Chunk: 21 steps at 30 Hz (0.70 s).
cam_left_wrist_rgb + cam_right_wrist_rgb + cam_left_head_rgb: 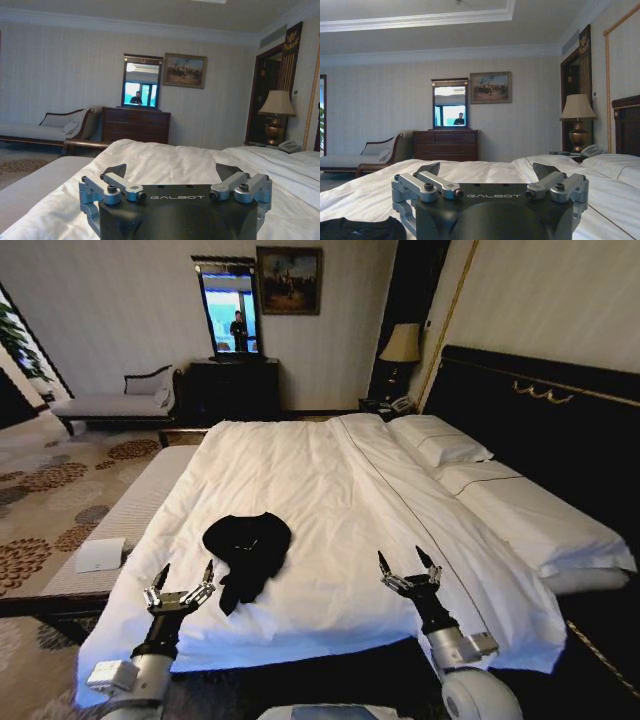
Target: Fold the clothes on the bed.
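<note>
Shirt (246, 545) crumpled in dark heap on bed (330, 480), near foot edge, not spread flat; lettering not readable

Left jaws (184, 574) released, hovering over foot edge; shirt just ahead and slightly inboard, toward right arm

Right jaws (408, 562) released, same height; shirt well off to their inboard side, seen at edge of right wrist view (360, 229)

Heap's long axis runs roughly toward robot, tail pointing between arms

Left arm nearer; judge left reaches first
</note>
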Tool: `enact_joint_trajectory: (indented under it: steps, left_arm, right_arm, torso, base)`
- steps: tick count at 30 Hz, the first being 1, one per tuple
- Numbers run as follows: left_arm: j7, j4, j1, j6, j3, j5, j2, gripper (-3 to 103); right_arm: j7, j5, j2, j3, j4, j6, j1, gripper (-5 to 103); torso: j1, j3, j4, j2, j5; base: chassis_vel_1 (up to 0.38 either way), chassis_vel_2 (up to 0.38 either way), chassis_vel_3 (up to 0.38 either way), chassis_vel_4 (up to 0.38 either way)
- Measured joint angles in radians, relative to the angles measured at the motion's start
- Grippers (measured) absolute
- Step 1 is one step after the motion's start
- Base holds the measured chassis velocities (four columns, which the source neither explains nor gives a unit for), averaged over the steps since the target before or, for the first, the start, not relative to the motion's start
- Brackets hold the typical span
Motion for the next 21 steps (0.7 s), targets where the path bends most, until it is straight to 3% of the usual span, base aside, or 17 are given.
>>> enact_joint_trajectory:
  steps: [21]
  left_arm:
    - [-0.001, 0.003, 0.004, -0.01, -0.001, 0.005, -0.007, 100]
  right_arm:
    - [0.008, 0.018, 0.004, -0.017, -0.005, 0.032, 0.001, 100]
  torso:
    - [0.0, 0.0, 0.0, 0.0, -0.0004]
  base:
    - [0.071, 0.099, -0.075, -0.1]
